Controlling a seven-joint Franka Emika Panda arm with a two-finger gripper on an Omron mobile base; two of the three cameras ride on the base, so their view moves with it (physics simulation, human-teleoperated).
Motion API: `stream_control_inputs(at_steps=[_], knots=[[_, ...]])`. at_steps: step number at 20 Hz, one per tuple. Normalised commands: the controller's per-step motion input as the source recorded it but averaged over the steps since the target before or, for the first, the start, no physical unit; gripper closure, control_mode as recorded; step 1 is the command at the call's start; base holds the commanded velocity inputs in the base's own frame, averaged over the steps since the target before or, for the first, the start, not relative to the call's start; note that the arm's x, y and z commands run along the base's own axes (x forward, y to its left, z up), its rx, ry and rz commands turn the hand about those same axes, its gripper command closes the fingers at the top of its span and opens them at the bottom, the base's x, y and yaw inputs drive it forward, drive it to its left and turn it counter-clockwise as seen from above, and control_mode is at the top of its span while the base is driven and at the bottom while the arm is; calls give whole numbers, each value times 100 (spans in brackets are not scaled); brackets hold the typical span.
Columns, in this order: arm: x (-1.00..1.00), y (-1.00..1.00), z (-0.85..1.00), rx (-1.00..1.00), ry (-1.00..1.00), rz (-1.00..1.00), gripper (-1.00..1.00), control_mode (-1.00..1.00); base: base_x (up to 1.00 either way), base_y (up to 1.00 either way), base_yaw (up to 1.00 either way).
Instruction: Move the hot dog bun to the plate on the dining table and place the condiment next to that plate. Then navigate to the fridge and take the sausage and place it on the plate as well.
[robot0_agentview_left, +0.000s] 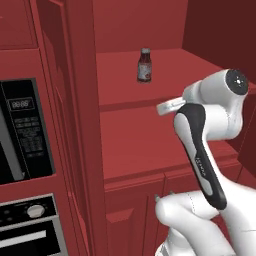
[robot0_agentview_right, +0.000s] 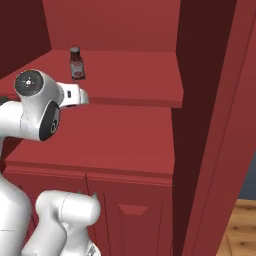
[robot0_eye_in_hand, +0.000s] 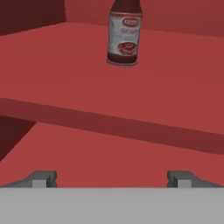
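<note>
One condiment (robot0_eye_in_hand: 124, 37) upright on raised red shelf (robot0_agentview_left: 165, 85), well back from its front edge. Gripper (robot0_eye_in_hand: 111, 178) spread wide, empty, short of the shelf lip. Probably rigid, light, smooth-sided and easy to tip; best pinched around the labelled body, below the cap. Open room either side; cabinet wall (robot0_agentview_left: 75, 100) left, back wall behind.
</note>
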Motion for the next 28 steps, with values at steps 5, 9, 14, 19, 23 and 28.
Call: stream_control_inputs(at_steps=[5, 9, 14, 19, 23, 28], knots=[[34, 17, 78, 6, 2, 0, -100, -100, 0, 0, 0], [72, 17, 29, 5, -1, 0, -100, -100, 0, 0, 0], [51, 6, 10, 1, -8, 0, -100, -100, 0, 0, 0], [40, 7, 2, 0, -11, -3, -100, -100, 0, 0, 0], [55, 21, 2, 0, -14, -2, -100, -100, 0, 0, 0], [57, 6, 13, 0, -2, -3, -100, -100, 0, 0, 0]])
